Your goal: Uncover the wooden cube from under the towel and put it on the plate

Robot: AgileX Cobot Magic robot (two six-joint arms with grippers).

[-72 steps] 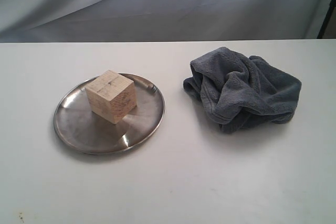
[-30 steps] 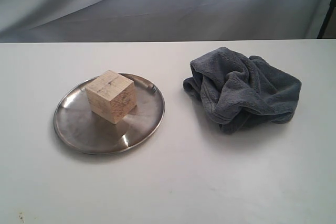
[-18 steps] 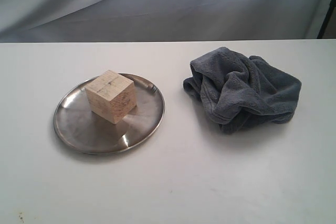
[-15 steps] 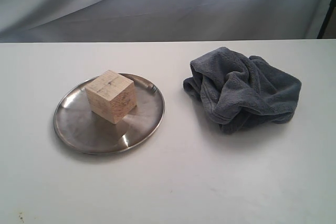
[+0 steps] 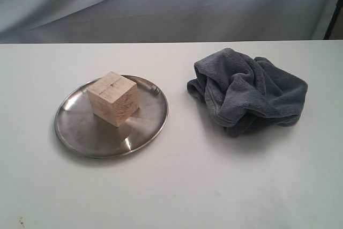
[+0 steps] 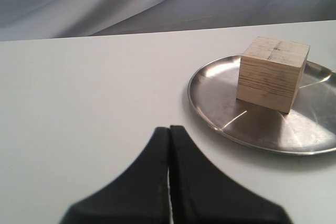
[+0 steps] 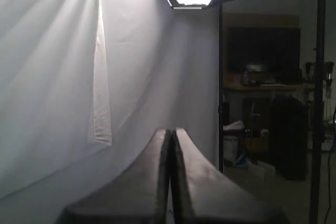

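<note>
1. The wooden cube stands on the plate, slightly behind the plate's middle. One corner edge faces the exterior camera. Grain lines show on its side faces and a dark mark crosses its top face.
2. The plate rests flat on the white table, on the left of the exterior view. In the left wrist view the picture edge cuts off part of its rim.
3. The towel lies crumpled in a heap on the table, right of the plate and well apart from it. It touches neither the plate nor the cube. Its folds hide whatever part of the table lies beneath them.
4. The left gripper has its two black fingers pressed together, with only a thin seam between them. It holds nothing and touches nothing. It hangs over bare table; the cube and plate lie ahead of it and to one side, apart from the fingertips.
5. The right gripper also has its fingers pressed together and holds nothing. It points at a hanging white curtain and a dim room beyond it. Its position relative to the cube cannot be told.
6. Both grippers lie outside the exterior view.
</note>
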